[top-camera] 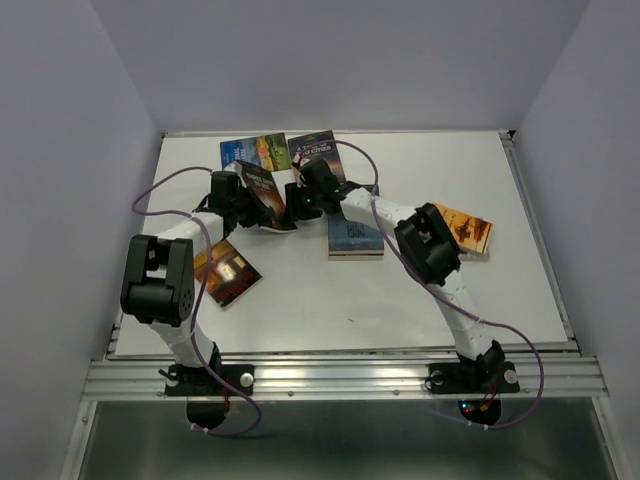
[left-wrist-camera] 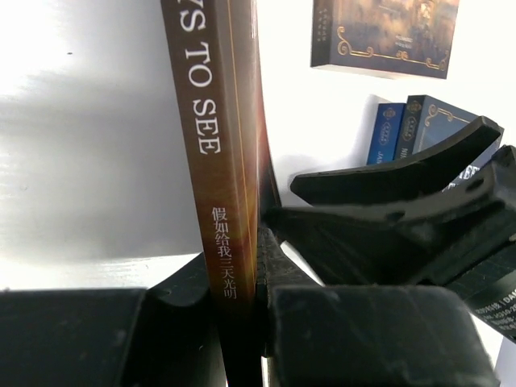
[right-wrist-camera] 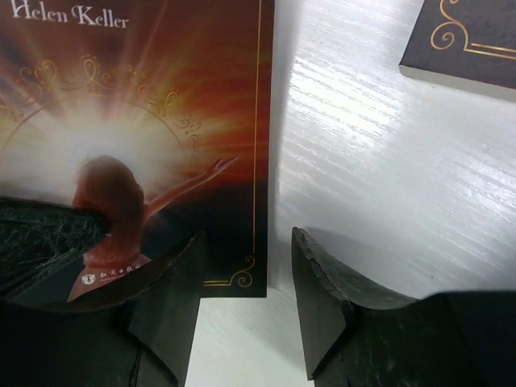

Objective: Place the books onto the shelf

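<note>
"Jaws first, near to far?"
"Left gripper clamps my brown book by its spine. Right gripper stands parted around its cover edge, both elbows bent inward."
"Beyond?"
"Other books lie flat on the table."

A: Where's the standing brown paperback?
B: Mid-back of the white surface.
A: And around it?
B: Blue-green paperback and navy paperback lie behind it, grey-blue paperback to its right, orange paperback far right, dark picture-cover paperback front-left.
</note>
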Robot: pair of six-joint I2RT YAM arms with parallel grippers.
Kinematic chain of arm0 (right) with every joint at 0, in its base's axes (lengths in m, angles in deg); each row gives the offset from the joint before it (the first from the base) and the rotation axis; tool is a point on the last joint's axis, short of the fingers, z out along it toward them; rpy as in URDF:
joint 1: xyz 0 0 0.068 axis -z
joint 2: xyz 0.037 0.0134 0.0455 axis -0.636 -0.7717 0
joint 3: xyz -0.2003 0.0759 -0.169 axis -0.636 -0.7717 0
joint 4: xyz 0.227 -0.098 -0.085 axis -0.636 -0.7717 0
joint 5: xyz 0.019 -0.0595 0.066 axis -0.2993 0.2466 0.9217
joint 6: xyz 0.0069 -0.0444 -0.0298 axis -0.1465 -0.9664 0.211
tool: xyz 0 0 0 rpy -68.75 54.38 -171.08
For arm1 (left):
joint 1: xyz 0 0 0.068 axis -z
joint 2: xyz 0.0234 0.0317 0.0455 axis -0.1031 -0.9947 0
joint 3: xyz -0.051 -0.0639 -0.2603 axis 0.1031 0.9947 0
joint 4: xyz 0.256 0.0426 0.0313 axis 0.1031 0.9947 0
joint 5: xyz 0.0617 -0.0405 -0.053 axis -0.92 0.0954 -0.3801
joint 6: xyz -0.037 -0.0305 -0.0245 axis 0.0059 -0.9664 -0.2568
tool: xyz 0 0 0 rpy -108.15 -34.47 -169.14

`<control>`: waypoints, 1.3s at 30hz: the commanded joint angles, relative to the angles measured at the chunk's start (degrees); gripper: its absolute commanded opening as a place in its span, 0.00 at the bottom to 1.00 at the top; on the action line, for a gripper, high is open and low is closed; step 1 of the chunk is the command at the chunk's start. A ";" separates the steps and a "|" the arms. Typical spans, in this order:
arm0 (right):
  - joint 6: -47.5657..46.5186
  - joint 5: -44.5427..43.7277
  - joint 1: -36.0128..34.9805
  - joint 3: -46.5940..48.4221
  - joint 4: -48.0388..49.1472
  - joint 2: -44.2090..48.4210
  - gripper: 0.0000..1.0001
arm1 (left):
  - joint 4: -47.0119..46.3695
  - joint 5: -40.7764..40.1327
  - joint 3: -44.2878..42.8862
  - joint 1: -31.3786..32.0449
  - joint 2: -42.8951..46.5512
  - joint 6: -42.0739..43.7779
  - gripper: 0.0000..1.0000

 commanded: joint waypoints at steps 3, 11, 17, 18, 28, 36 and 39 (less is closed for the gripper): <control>-1.88 -0.93 -1.39 -1.33 -1.30 8.62 0.75 | -5.33 5.36 -3.11 0.82 5.71 2.38 0.00; -0.66 -9.89 2.21 -7.82 -0.68 22.25 1.00 | -4.27 5.98 -6.80 1.26 11.34 4.93 0.00; 3.56 -13.57 10.12 -20.56 -0.33 35.43 1.00 | -4.27 8.62 -9.70 5.39 12.40 5.81 0.00; 3.65 -14.90 11.08 -22.58 -0.25 37.28 1.00 | -4.27 9.14 -10.14 7.31 12.14 5.90 0.00; 5.41 -20.36 22.25 -42.37 0.64 56.88 1.00 | -10.34 13.10 -15.68 17.69 4.58 -1.22 0.00; 6.03 -21.68 23.31 -44.40 0.46 61.20 1.00 | -12.71 14.07 -17.26 21.65 -2.18 -8.07 0.00; 6.03 -21.59 23.31 -44.31 0.37 61.20 1.00 | -12.45 14.86 -18.58 23.23 -5.96 -9.22 0.00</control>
